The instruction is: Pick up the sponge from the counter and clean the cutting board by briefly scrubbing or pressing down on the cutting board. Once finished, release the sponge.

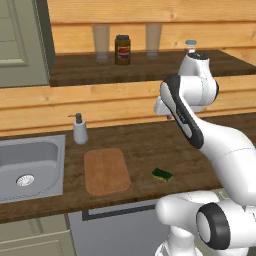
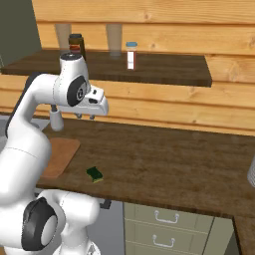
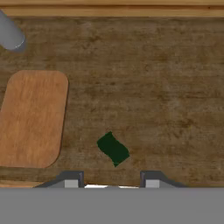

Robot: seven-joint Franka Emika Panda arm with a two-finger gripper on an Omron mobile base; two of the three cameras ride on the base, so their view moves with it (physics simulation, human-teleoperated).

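The sponge (image 1: 162,174) (image 2: 94,174) (image 3: 113,148), dark green on top with a yellow underside, lies flat on the dark wood counter (image 1: 150,142) (image 2: 169,159) near its front edge. Left of it, a short gap away, rests the light reddish-brown cutting board (image 1: 106,171) (image 2: 61,153) (image 3: 33,118), with nothing on it. My gripper (image 1: 162,109) (image 2: 85,116) (image 3: 111,181) hangs high above the counter, pointing down, and the sponge sits just ahead of its fingertips in the hand view. The fingers stand wide apart, open, with nothing between them.
A grey soap dispenser (image 1: 79,129) (image 3: 11,35) stands behind the board beside the steel sink (image 1: 30,165). The higher shelf (image 1: 150,65) carries a dark jar (image 1: 122,49), two glasses and a small bottle (image 2: 131,55). A grey object (image 2: 251,172) shows at the counter's far right.
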